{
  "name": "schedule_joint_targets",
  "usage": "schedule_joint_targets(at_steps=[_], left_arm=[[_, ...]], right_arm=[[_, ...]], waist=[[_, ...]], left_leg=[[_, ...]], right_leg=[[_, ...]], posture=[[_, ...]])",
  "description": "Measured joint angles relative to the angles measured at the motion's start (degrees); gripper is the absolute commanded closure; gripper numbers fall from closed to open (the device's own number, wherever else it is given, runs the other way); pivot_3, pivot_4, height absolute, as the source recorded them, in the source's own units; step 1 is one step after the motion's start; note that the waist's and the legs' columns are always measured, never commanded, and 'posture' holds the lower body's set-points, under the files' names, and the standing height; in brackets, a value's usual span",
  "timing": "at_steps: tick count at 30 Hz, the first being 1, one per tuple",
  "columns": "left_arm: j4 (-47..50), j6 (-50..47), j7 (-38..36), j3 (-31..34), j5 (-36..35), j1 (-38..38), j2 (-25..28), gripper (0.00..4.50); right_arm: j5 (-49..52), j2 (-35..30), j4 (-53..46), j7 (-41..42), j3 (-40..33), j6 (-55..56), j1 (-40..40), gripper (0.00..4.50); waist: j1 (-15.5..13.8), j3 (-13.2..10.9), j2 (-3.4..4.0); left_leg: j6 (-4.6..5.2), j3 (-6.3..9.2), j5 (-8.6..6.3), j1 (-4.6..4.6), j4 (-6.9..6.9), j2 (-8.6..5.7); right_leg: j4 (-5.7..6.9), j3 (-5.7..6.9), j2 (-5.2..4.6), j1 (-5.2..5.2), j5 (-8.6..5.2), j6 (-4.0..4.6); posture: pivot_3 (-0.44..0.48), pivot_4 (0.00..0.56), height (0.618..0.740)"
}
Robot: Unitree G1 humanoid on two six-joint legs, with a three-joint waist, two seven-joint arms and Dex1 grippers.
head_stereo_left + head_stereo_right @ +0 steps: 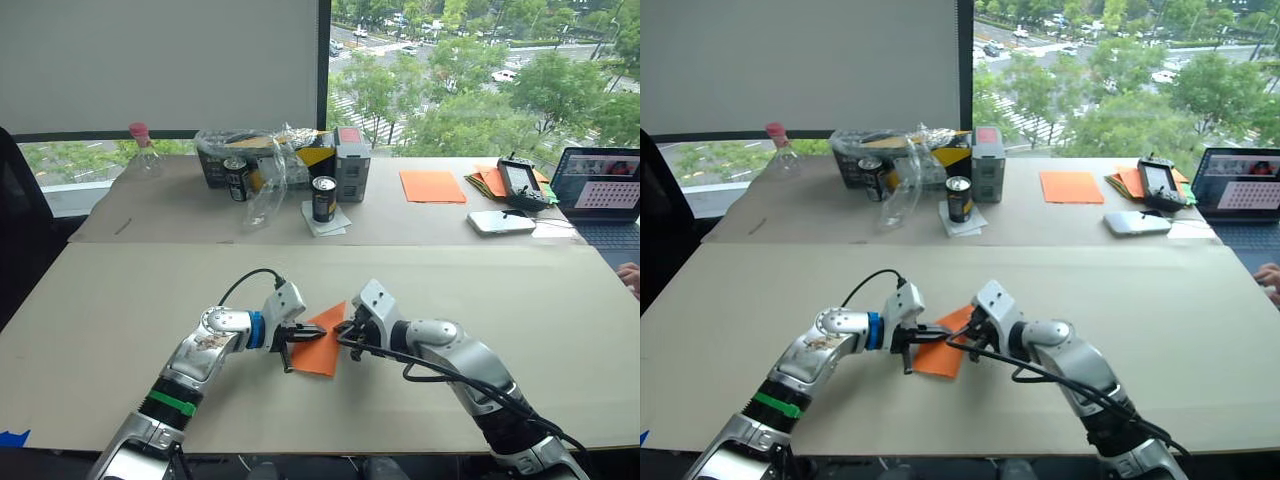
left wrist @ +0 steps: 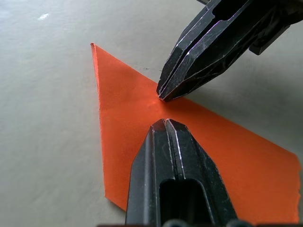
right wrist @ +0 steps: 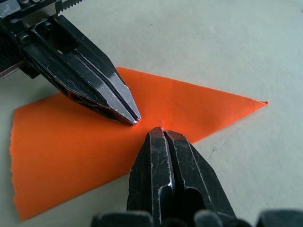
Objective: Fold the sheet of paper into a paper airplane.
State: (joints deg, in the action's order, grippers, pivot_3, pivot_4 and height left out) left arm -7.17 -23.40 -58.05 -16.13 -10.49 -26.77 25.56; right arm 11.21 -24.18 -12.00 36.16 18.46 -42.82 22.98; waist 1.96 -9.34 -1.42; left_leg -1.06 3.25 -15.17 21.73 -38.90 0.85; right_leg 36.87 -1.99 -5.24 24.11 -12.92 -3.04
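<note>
On the near bench (image 1: pixel 120 300), one folded sheet of paper (image 1: pixel 322 352) lies flat; two claws, left claw (image 1: pixel 316 336) and right claw (image 1: pixel 343 328), both pinched together, tips pressing its middle.

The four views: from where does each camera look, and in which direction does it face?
Left and right eye views: on the head, facing forward and down at the table; both arms show.
Left wrist view: along the left gripper, shut, pressing the sheet of paper.
Right wrist view: along the right gripper, shut, on the same paper.
Shared: each wrist view shows the other gripper's tip touching the folded orange wedge.
</note>
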Motion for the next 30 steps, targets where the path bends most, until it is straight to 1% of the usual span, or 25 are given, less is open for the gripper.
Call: schedule_joint_targets(at_steps=[3, 8, 11, 14, 19, 25, 30], left_arm=[[0.0, 0.0, 0.0, 0.0, 0.0, 0.1, 0.0, 4.48], [0.4, -0.2, 0.0, 0.0, 0.0, 0.2, 0.1, 4.48], [0.9, -0.5, 0.1, 0.1, 0.0, 0.5, 0.3, 4.48], [1.5, -0.8, 0.3, 0.2, 0.0, 0.7, 0.8, 4.48], [2.3, -1.7, 0.7, 0.3, 0.0, 1.2, 1.1, 4.48], [3.6, -3.2, 0.8, 0.5, -0.4, 2.2, 1.1, 4.48], [4.0, -4.1, 0.8, 0.6, -0.8, 2.4, 1.2, 4.48]], right_arm=[[-1.5, -0.7, 0.8, -0.1, -0.1, 4.1, -0.2, 4.5], [-3.6, 0.0, 7.0, 0.2, -1.1, 11.7, 2.1, 4.5], [-4.5, 0.9, 11.4, 1.1, -0.9, 14.2, 3.2, 4.5], [-5.6, 1.5, 13.6, 2.1, -0.7, 16.6, 3.7, 4.5], [-7.7, 2.1, 16.1, 2.4, -0.3, 19.0, 4.5, 4.5], [-9.4, 3.8, 21.8, -0.2, -0.9, 20.0, 7.9, 4.5], [-10.4, 4.4, 25.4, -0.3, -1.2, 21.3, 9.9, 4.5]], waist=[[0.0, 0.0, 0.0], [0.1, 0.0, 0.0], [0.2, 0.0, 0.0], [0.3, 0.0, 0.0], [0.5, 0.0, 0.01], [0.5, 0.0, 0.02], [0.3, 0.0, 0.02]], left_leg=[[0.0, -0.01, 0.0, 0.0, 0.0, 0.0], [0.0, 0.0, 0.0, 0.0, 0.0, 0.0], [0.0, -0.01, 0.0, 0.0, 0.01, 0.01], [0.0, 0.0, 0.0, -0.01, 0.02, 0.01], [0.0, -0.01, 0.0, -0.22, 0.03, 0.02], [0.01, -0.03, -0.01, -0.6, 0.08, 0.02], [0.02, -0.02, -0.01, -0.62, 0.08, 0.02]], right_leg=[[0.0, 0.0, 0.0, 0.01, 0.0, 0.0], [0.0, 0.0, 0.01, 0.01, 0.0, 0.0], [0.0, 0.0, 0.02, 0.02, 0.0, 0.0], [0.0, -0.01, 0.03, 0.02, 0.0, 0.0], [0.02, -0.03, 0.04, -0.13, 0.0, 0.0], [0.01, -0.05, 0.04, -0.51, -0.01, 0.0], [-0.07, -0.04, 0.03, -0.59, -0.01, 0.0]], posture=[[0.0, 0.15, 0.715], [0.0, 0.15, 0.715], [0.0, 0.15, 0.715], [0.0, 0.15, 0.715], [0.0, 0.15, 0.715], [0.0, 0.15, 0.715], [0.0, 0.15, 0.715]])
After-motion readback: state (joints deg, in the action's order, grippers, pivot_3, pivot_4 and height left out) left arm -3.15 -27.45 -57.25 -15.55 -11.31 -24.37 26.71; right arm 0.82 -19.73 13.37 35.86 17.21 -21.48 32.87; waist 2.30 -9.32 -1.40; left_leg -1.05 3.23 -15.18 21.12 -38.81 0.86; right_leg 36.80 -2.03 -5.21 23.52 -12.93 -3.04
